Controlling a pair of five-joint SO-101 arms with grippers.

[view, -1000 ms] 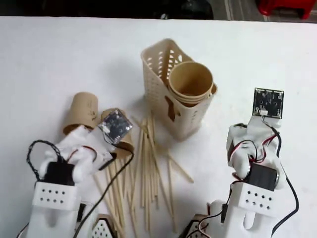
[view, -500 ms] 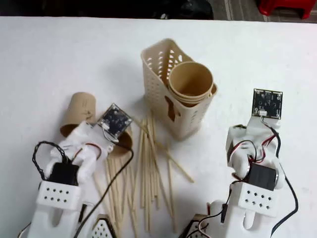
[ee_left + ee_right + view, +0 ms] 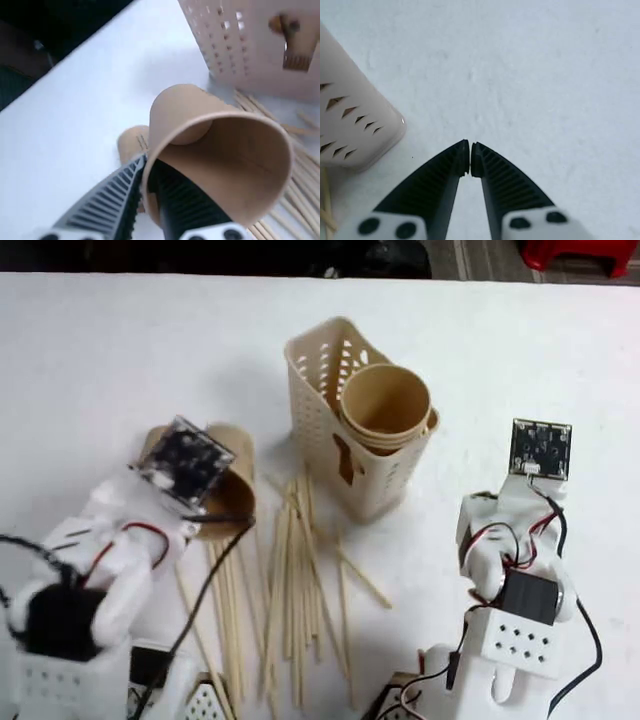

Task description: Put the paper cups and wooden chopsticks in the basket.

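Observation:
My left gripper (image 3: 146, 169) is shut on the rim of a brown paper cup (image 3: 225, 150), one finger inside and one outside, holding it tilted above the table. In the high view that cup (image 3: 232, 495) hangs left of the cream basket (image 3: 320, 370). A second paper cup (image 3: 131, 142) lies on its side behind it, partly hidden under the left arm (image 3: 152, 440). Stacked paper cups (image 3: 385, 400) stand inside the basket. Several wooden chopsticks (image 3: 295, 590) lie scattered in front of the basket. My right gripper (image 3: 470, 151) is shut on nothing, low over bare table beside the basket's corner (image 3: 355, 130).
The white table (image 3: 120, 350) stretches bare behind and to the left of the basket. The right arm (image 3: 520, 580) sits at the front right, the left arm's body (image 3: 70, 620) at the front left. Dark floor lies past the far edge.
The left arm has risen and swung left and away with the cup in its gripper, lifting it off the chopsticks. The right arm has kept still.

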